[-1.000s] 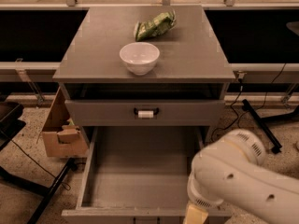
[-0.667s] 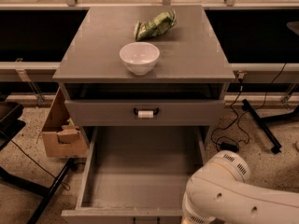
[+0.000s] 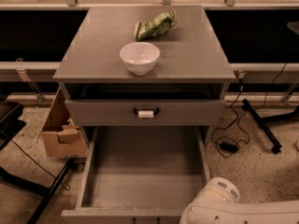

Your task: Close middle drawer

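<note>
The middle drawer (image 3: 145,171) is pulled far out of the grey cabinet, toward the bottom of the picture. It is wide and long and not deep, and its grey inside is bare. Its front edge sits right at the bottom of the view.

Just above it is another grey drawer (image 3: 103,112) with a black handle (image 3: 146,112) in the middle (a little white tag is on the handle). This one sticks out only a bit, with a dark gap over it.

On the tabletop (image 3: 196,55) sits a white bowl (image 3: 139,57), near the front. Behind it lies a green bag (image 3: 155,25), apart from the bowl.

The robot's white arm (image 3: 233,206) is at the bottom right, just beside the open drawer's right corner. The hand is out of the picture, past the bottom edge, so I cannot tell if it is spread or pressed together.

A brown cardboard box (image 3: 63,129) stands on the floor left of the cabinet. A black cable (image 3: 229,146) lies on the floor to the right.
</note>
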Controlling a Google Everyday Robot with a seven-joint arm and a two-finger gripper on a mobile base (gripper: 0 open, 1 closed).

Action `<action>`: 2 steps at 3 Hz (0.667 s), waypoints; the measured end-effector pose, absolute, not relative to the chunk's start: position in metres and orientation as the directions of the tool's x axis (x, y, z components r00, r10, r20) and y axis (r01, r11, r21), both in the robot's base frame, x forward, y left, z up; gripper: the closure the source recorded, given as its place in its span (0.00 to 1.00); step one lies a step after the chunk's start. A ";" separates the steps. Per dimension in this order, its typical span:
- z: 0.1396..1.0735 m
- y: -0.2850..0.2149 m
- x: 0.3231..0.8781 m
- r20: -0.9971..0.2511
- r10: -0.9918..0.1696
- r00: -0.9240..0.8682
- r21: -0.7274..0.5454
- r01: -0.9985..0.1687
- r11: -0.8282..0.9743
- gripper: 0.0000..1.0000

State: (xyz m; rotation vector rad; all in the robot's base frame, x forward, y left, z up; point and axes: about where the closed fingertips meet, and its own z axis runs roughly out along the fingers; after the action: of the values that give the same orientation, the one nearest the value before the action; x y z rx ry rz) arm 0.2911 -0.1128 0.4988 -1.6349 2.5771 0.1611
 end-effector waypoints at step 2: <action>0.491 -0.110 0.290 -0.138 -0.888 -0.438 0.053 -0.899 0.435 1.00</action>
State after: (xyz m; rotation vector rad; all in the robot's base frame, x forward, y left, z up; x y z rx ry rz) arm 0.2898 -0.1105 0.4912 -1.6138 2.5843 0.1803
